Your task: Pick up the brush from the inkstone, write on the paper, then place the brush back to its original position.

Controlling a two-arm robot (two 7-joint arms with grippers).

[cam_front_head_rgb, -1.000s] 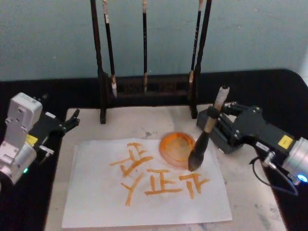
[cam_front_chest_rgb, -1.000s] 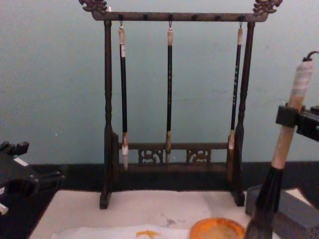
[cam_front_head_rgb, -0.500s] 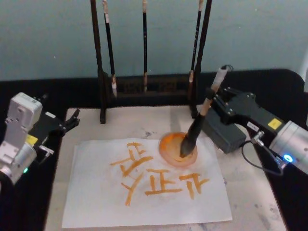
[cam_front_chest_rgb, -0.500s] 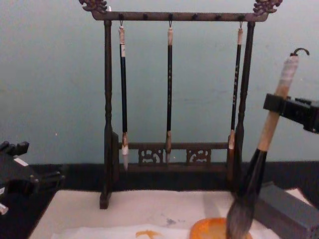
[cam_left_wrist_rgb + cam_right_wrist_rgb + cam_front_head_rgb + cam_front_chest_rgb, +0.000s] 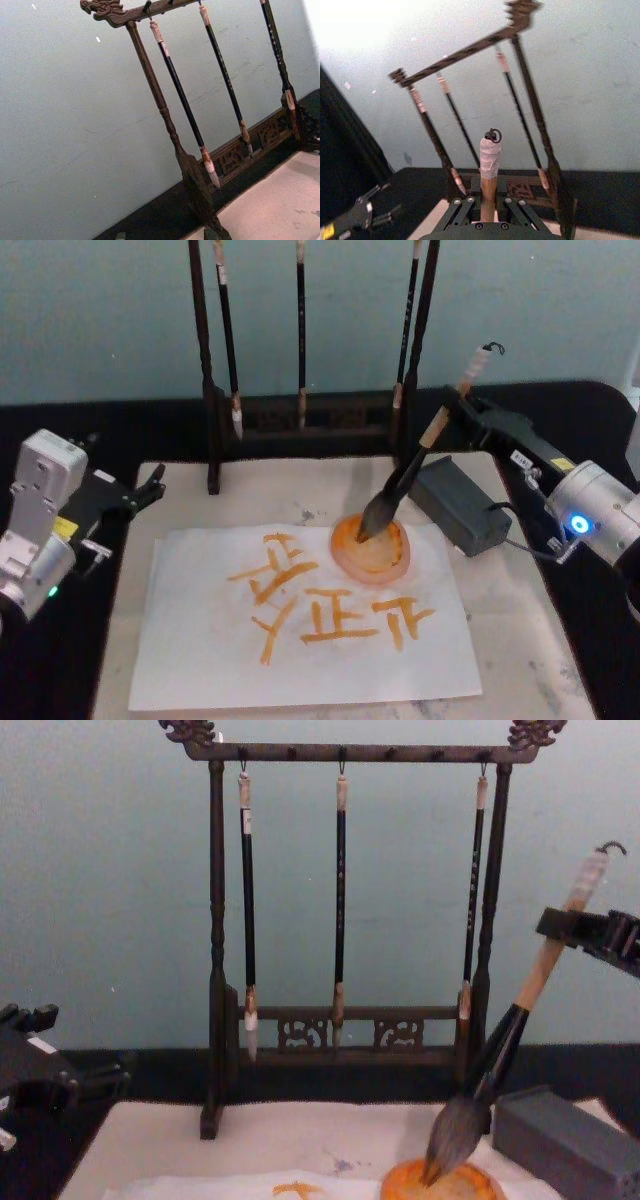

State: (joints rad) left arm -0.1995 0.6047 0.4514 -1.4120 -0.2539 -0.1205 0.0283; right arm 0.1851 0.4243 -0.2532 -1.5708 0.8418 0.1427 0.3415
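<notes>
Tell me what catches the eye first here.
The right gripper holds the brush tilted, bristles in the orange dish on the far right corner of the paper. Bold orange characters fill its middle. Behind, three thin brushes hang from a dark rack; the left gripper sits parked left.

I saw soft, even light with faint shadows; in the right wrist view glare washed out the wall toward eleven o'clock.

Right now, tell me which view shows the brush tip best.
Head view: the brush, in the right gripper, slants with its tip in the dish. Chest view shows that side-on, low in frame. Right wrist view shows the wrapped handle end.
</notes>
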